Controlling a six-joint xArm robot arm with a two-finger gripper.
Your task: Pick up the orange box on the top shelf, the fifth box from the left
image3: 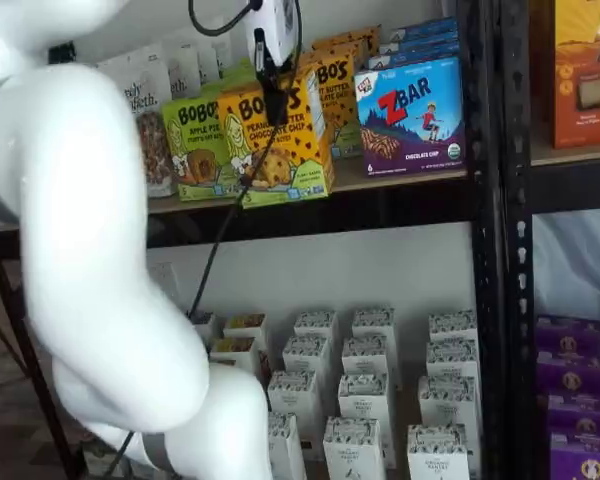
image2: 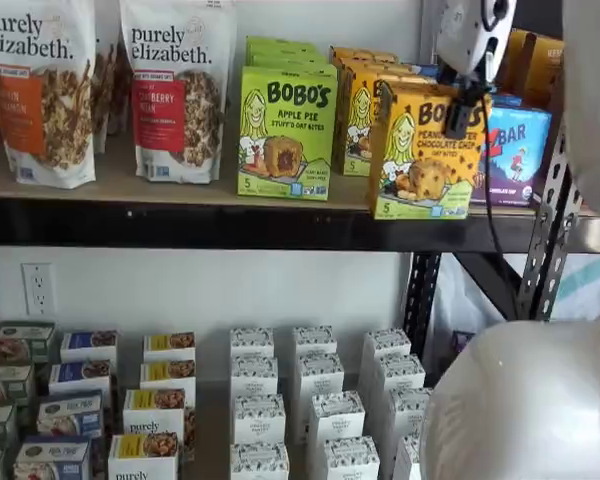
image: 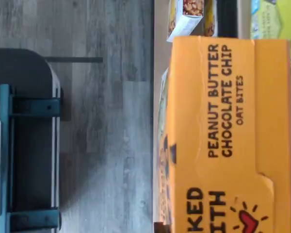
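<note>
The orange box [image2: 415, 160] reads "BOBO'S Peanut Butter Chocolate Chip". It is held slightly tilted at the front edge of the top shelf [image2: 180, 190], forward of its row, and also shows in a shelf view [image3: 280, 150]. My gripper [image2: 463, 110] comes down from above with its black fingers closed on the box's top edge. It also shows in a shelf view [image3: 273, 100]. In the wrist view the box's orange top panel [image: 228, 136] fills much of the picture, close to the camera.
A lime-green Apple Pie carton [image2: 285, 135] stands left of the orange box and a blue ZBar carton [image2: 515, 150] right of it. More orange cartons [image2: 355, 110] stand behind. Granola bags [image2: 175, 90] are further left. A black upright [image3: 485, 200] stands right. White boxes [image2: 310, 400] fill the lower shelf.
</note>
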